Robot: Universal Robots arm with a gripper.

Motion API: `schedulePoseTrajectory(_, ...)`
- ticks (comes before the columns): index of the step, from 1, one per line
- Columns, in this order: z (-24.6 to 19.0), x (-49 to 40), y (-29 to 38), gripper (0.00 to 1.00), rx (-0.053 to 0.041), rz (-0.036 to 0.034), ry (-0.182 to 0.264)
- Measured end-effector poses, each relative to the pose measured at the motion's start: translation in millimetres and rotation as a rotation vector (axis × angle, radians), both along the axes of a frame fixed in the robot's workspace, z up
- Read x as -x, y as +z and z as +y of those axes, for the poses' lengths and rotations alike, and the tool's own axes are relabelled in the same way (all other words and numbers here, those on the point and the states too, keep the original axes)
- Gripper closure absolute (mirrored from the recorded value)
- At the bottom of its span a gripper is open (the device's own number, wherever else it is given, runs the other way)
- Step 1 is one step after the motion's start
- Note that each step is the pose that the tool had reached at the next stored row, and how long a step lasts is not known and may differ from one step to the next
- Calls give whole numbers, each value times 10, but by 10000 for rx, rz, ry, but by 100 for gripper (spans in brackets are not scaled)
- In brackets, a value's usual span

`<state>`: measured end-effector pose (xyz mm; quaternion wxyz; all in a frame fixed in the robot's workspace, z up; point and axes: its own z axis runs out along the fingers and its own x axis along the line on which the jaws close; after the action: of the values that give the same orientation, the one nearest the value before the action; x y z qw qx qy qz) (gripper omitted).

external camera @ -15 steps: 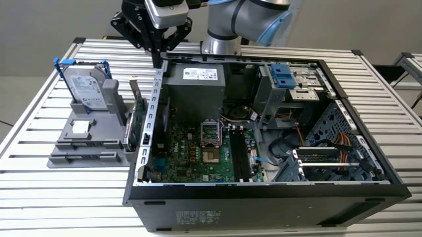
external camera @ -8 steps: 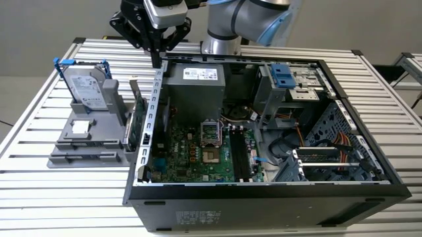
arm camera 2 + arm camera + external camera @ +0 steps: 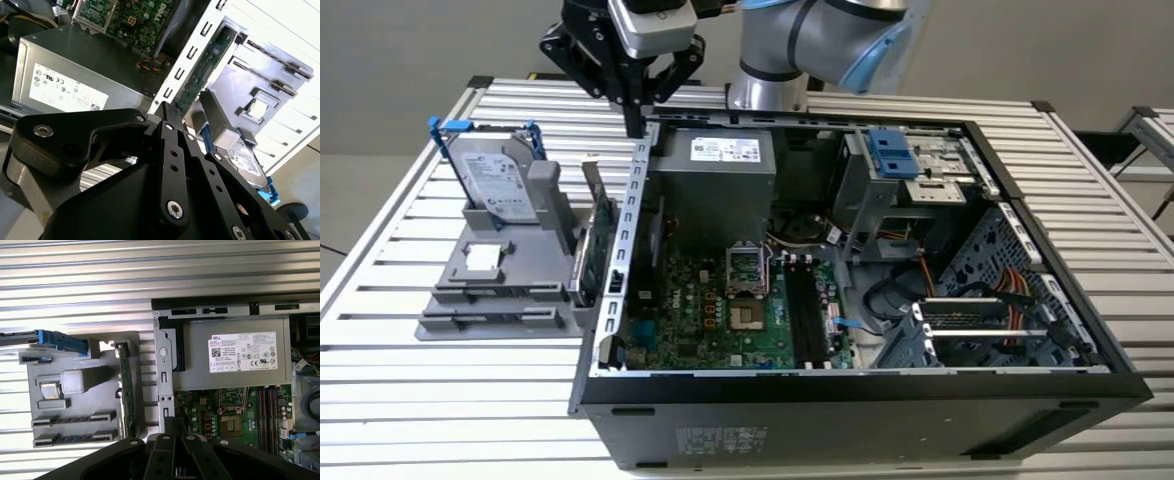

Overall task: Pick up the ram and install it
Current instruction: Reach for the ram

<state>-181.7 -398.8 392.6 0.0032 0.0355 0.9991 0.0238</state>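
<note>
Clenched with nothing between its fingers, my gripper (image 3: 636, 122) hangs in the exterior view over the back corner of the computer case (image 3: 854, 385), at the wall facing the exterior view's left; I cannot tell if the tips touch it. On the slatted table (image 3: 440, 400) beside that wall stands a grey holder (image 3: 494, 292) carrying a hard drive (image 3: 494, 180) with blue handles, and a green card (image 3: 600, 255) stands on edge along the holder's case-side edge. Inside the case lie the power supply (image 3: 714, 190), the motherboard (image 3: 707, 310) and its black slots (image 3: 807, 315). Where the ram sits I cannot tell. In the second wrist view my gripper (image 3: 165, 107) points at the case wall between the power supply (image 3: 75, 70) and the green card (image 3: 202, 72), with the hard drive (image 3: 245, 160) beyond. In the first wrist view my gripper (image 3: 170, 421) lies over that same wall, the green card (image 3: 126, 390) and holder (image 3: 90, 405) on one side, the power supply (image 3: 200, 375) and black slots (image 3: 265, 412) on the other.
</note>
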Motion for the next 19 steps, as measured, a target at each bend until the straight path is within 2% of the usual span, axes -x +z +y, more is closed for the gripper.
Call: schedulePoseTrajectory(19,0,83,0,100,0,0,0)
